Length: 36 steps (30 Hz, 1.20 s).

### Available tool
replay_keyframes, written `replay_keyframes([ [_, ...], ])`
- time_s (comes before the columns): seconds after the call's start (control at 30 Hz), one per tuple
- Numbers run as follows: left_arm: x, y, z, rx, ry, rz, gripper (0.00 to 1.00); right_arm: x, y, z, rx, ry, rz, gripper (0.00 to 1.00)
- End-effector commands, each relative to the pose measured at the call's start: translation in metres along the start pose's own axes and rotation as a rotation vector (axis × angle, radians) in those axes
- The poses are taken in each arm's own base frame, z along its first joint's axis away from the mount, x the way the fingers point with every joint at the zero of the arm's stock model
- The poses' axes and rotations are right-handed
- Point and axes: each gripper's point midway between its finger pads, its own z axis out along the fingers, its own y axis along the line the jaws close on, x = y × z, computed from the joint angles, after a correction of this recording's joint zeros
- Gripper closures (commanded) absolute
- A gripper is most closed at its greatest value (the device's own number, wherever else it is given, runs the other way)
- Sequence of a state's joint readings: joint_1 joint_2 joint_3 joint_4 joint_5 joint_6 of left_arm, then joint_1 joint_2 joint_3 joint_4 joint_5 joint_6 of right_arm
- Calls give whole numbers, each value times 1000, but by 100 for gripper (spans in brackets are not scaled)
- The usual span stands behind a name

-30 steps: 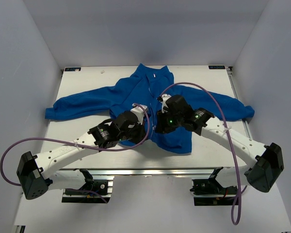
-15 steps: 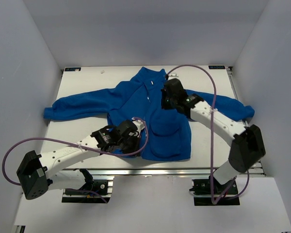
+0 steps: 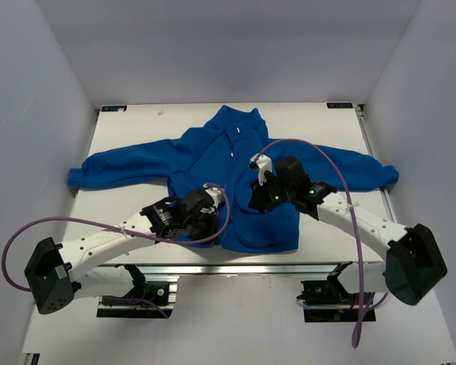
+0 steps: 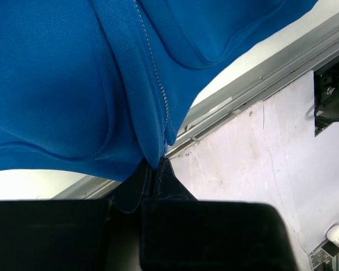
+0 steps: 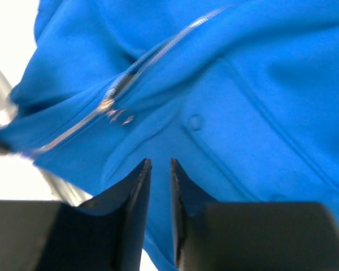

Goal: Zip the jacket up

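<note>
Nothing can be read here. A small dark label point(image 3: 114, 109) sits at the far left corner of the table point(image 3: 137, 128) and a second label point(image 3: 340, 105) at the far right corner (both carry pale marks too small to make out).

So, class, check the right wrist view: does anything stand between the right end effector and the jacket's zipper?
Nothing visible does. The right end effector hangs over bare blue fleece of the jacket, jaws slightly apart and empty, and the zipper runs uncovered beyond its fingertips.
</note>
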<state>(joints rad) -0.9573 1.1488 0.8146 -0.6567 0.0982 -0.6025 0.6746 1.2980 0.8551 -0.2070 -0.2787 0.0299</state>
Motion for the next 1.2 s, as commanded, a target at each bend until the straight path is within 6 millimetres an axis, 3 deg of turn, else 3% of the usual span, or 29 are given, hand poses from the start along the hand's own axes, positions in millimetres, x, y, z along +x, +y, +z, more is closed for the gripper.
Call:
replay_keyframes([
  [0.0,-17,-12,-22,27,-70,-2,100,-8,29,-4,-131,-74,-112,73],
  [0.07,-23,-16,-28,39,-90,-2,100,-8,34,-1,-119,-84,-131,67],
  [0.1,-25,-19,-30,47,-95,2,100,-6,49,3,-140,-79,-156,60],
  [0.2,-30,-24,-34,64,-109,4,100,-10,59,14,-89,-100,-184,46],
  [0.27,-33,-26,-36,66,-114,4,100,-13,52,20,-19,-112,-161,40],
  [0.37,-35,-28,-39,71,-116,4,100,-18,54,25,43,-120,-160,41],
  [0.63,-37,-30,-43,81,-126,4,100,-27,24,27,282,-154,-83,46],
  [0.7,-36,-30,-42,79,-121,5,100,-36,33,29,237,-189,-96,47],
  [0.83,-36,-30,-40,78,-118,11,100,-33,51,35,148,-199,-153,47],
  [1.17,-33,-30,-37,82,-99,22,100,-15,65,40,66,-128,-255,45],
])
